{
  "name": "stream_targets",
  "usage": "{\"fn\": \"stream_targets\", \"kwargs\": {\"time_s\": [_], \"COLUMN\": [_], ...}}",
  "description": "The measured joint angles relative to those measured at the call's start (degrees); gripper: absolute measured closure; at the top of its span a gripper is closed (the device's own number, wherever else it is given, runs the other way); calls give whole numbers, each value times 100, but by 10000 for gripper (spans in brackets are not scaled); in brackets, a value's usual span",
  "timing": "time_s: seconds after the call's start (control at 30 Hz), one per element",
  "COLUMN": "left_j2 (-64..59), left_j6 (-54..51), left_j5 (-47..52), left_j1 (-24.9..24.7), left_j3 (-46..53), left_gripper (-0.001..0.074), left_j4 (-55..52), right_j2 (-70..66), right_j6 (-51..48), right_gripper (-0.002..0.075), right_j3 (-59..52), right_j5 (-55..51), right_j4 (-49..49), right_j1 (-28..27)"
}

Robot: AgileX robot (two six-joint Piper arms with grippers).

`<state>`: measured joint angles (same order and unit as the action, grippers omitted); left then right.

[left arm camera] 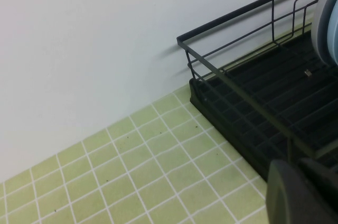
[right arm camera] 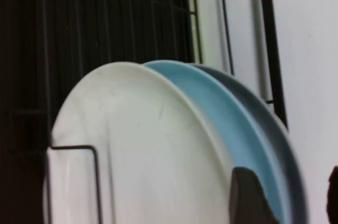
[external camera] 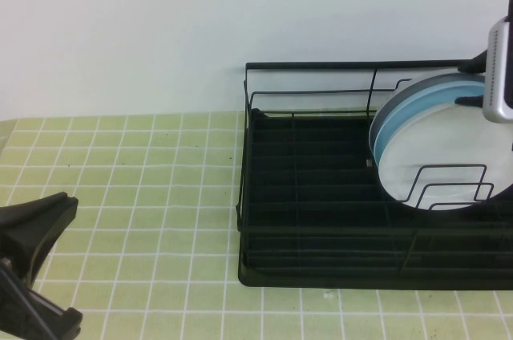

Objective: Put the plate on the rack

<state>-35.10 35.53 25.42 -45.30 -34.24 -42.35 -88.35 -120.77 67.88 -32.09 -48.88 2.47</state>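
Observation:
The white plate stands upright in the wire dividers at the right end of the black rack, leaning against a light blue plate behind it. In the right wrist view the white plate is nearest, then the blue plate, then a grey plate. My right gripper hovers at the plates' top edge, open; its fingers straddle the blue plate's rim with wall showing in the gap. My left gripper rests shut, well above the tiled table at the near left.
The rack sits against a white wall on a green tiled tabletop. Its black tray base left of the plates holds nothing. Upright rails and a top bar run along the rack's back and left end.

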Motion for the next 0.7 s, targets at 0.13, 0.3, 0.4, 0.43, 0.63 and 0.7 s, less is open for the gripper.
{"fn": "stream_targets", "kwargs": {"time_s": [0.13, 0.3, 0.4, 0.43, 0.63, 0.7], "left_j2": [0, 0, 0, 0, 0, 0], "left_j6": [0, 0, 0, 30, 19, 19], "left_j5": [0, 0, -12, -12, -12, -12], "left_j1": [0, 0, 0, 0, 0, 0], "left_j3": [0, 0, 0, 0, 0, 0], "left_gripper": [735, 735, 735, 735, 735, 735], "left_j4": [0, 0, 0, 0, -52, -52], "right_j2": [53, 414, 781, 938, 1972, 2319], "right_j6": [15, 15, 85, 175, 1649, 1941], "right_gripper": [400, 430, 548, 614, 721, 721], "right_j3": [0, 0, 0, 0, -111, -351], "right_j5": [58, 144, 312, 323, 384, 541], "right_j4": [-617, -1461, -2424, -2841, -3795, -3784], "right_j1": [0, 0, 0, 0, 0, 0]}}
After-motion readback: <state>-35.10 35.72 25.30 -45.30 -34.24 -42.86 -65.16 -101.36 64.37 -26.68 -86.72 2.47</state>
